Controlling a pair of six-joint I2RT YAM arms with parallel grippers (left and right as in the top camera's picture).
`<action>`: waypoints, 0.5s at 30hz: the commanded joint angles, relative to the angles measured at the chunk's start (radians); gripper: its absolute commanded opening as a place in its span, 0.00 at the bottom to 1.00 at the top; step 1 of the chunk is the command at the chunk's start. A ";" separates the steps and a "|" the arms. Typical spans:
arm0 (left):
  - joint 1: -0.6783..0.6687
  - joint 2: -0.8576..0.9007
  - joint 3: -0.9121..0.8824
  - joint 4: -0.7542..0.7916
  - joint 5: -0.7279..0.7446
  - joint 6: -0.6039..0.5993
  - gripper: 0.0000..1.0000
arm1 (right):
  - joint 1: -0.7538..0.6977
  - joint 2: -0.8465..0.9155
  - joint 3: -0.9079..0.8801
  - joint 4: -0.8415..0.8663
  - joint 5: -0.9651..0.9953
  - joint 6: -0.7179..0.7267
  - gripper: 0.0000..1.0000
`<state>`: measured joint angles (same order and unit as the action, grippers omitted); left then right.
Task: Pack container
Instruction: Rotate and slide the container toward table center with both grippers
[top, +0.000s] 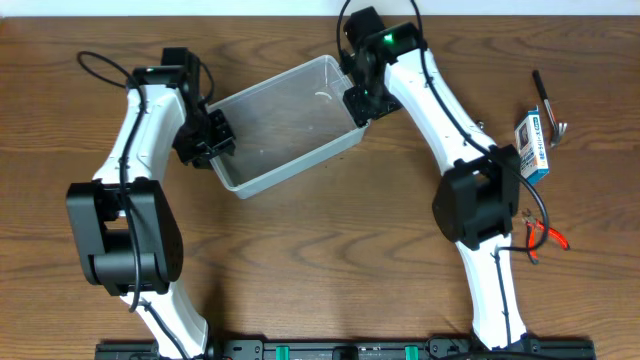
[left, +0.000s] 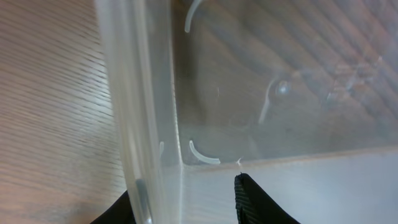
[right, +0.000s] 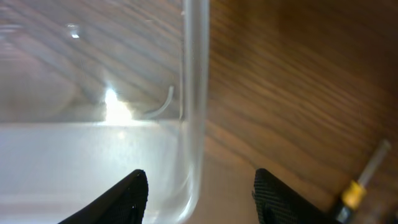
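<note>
Nothing is packed yet, as far as I can judge. The container (top: 285, 125) sits on the table (top: 300, 260) at the far centre, turned at an angle, with one arm at each of its short ends. Through its clear walls I see only wood grain and glare, so I take it to be empty.

The things that would go in lie well apart from it, off to my right: a small box (top: 533, 148), a black-handled metal tool just beyond it, and red pliers (top: 543, 236) nearer the right arm's base. The right wrist view also shows a tool with a yellow band (right: 356, 194) near that gripper. It is too blurred for me to name.

The left gripper (left: 186, 193) straddles the wall at the tub's left end, one finger outside and one inside. Its jaws are spread wider than the wall. The outer finger may be touching the rim, though the view is too close for me to be sure.

The right gripper (right: 199, 180) straddles the right end the same way. Its jaws are wide apart, with a clear gap on both sides of the wall, and grip nothing.

So I read both arms as placing or steadying the tub. All the picking and loading is still left to do.
</note>
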<state>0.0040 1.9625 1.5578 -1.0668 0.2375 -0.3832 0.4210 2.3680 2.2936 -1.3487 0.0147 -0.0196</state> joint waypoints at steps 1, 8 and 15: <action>-0.031 0.005 -0.011 -0.005 0.014 0.024 0.36 | -0.010 -0.085 0.014 -0.034 0.030 0.065 0.57; -0.069 0.005 -0.011 -0.005 0.013 0.031 0.36 | -0.010 -0.086 0.014 -0.087 0.084 0.076 0.54; -0.071 0.005 -0.011 -0.004 0.013 0.130 0.36 | -0.045 -0.086 0.014 -0.092 0.116 0.076 0.55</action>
<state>-0.0669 1.9625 1.5578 -1.0668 0.2382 -0.3233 0.4107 2.2967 2.2948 -1.4422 0.0978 0.0406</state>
